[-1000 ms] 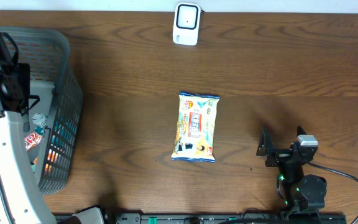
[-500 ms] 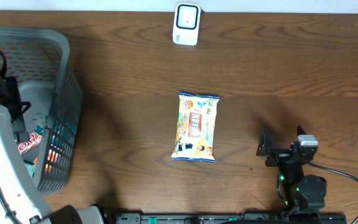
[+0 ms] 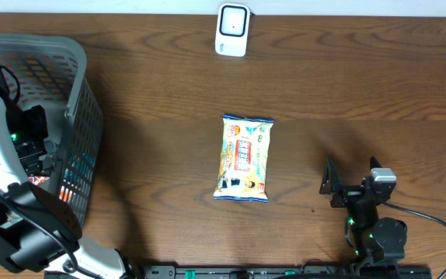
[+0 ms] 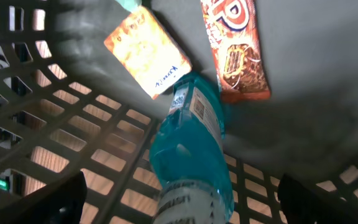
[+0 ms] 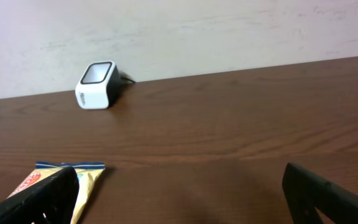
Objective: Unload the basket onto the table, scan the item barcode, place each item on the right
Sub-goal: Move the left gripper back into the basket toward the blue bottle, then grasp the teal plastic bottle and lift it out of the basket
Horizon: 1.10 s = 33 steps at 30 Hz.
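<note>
My left gripper point(image 4: 188, 206) hangs open inside the grey basket point(image 3: 80, 108) at the table's left. A blue bottle with a white label point(image 4: 190, 149) lies straight below it, between the two spread fingers and touching neither. An orange packet point(image 4: 146, 53) and a brown chocolate bar wrapper point(image 4: 235, 46) lie beyond the bottle on the basket floor. A yellow snack bag point(image 3: 243, 158) lies flat at mid-table. The white barcode scanner point(image 3: 232, 29) stands at the far edge. My right gripper point(image 3: 345, 186) rests open near the front right, holding nothing.
The basket's lattice walls point(image 4: 55, 118) close in around my left gripper. In the right wrist view the scanner point(image 5: 97, 84) stands against the pale wall and a corner of the snack bag point(image 5: 82, 180) shows beside the left finger.
My left arm has swung over the basket and dipped toward its front part, still open. The right arm and the snack bag have not moved.
</note>
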### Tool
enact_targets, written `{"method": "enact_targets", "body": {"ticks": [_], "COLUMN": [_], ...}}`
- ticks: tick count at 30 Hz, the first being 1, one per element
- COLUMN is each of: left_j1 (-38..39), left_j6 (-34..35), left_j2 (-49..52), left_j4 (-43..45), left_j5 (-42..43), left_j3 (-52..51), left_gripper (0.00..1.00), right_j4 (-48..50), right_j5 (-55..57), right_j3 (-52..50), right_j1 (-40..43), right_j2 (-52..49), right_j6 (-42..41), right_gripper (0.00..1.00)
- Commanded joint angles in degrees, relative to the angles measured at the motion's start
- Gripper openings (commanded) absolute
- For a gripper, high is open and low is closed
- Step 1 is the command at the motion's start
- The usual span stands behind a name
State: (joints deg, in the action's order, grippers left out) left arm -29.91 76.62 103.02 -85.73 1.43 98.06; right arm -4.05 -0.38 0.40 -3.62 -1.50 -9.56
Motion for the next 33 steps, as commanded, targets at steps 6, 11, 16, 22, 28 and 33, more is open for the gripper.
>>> {"method": "enact_targets", "body": {"ticks": [6,11,16,22,28,33], "left_j1": [-0.17,-0.13,-0.13,-0.15,-0.20,-0.20], "left_j6": [-0.48,-0.48,-2.14,-4.28,-15.41,-17.07], "left_j2": [1.64,1.66,1.66,1.64,0.07,-4.26], "left_j4": [3.65,7.30,7.65,8.13,8.17,7.63], "left_j5": [0.98,1.01,0.98,1.11,4.44,4.37], "left_j3": [-7.04,-12.83,-13.99,-13.46,-3.58,6.16], "left_gripper": [0.98,0.83,0.40,0.09,0.08,0.07], "right_j4": [-0.24,-0.24,-0.24,-0.24,-0.24,-0.24], "right_j5": [0.24,0.24,0.24,0.24,0.24,0.24], "right_j3": [-0.09,-0.09,-0.09,-0.09,-0.09,-0.09], "right_j1": [-0.17,-0.17,-0.17,-0.17,-0.17,-0.17], "right_j2": [-0.02,-0.02,-0.02,-0.02,-0.02,-0.02], "right_j6": [0.85,0.87,0.87,0.85,0.85,0.87], "right_gripper": [0.99,0.99,0.99,0.99,0.99,0.99]}}
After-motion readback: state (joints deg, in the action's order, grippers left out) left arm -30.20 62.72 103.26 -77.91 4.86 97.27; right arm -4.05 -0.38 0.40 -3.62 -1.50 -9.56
